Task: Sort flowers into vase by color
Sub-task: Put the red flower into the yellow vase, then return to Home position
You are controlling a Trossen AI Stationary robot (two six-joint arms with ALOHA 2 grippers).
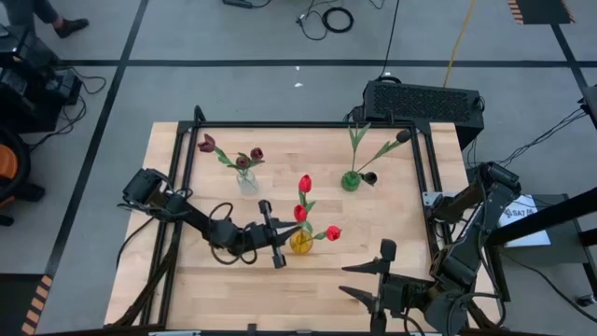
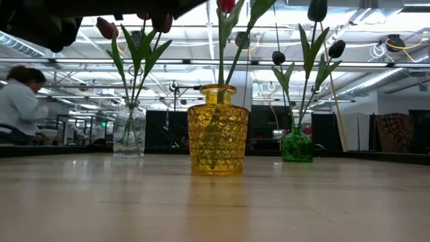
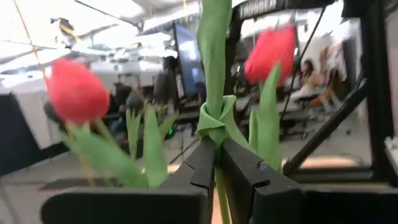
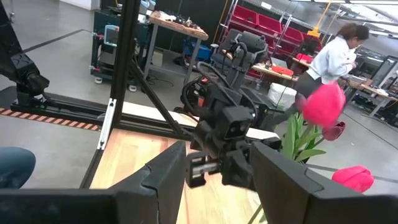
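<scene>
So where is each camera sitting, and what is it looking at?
High view: above the table, looking straight down; both arms show.
Low view: at tabletop height, facing the yellow vase; a dark arm blurs the top.
Left wrist view: behind the left gripper, pinching a green stem.
Right wrist view: behind the open right gripper, facing the left arm.
Both wrist views share the red tulips.

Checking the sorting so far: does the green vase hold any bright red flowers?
No. In the high view the green vase holds only dark-headed flowers, while the bright red flowers stand in the yellow vase.
</scene>
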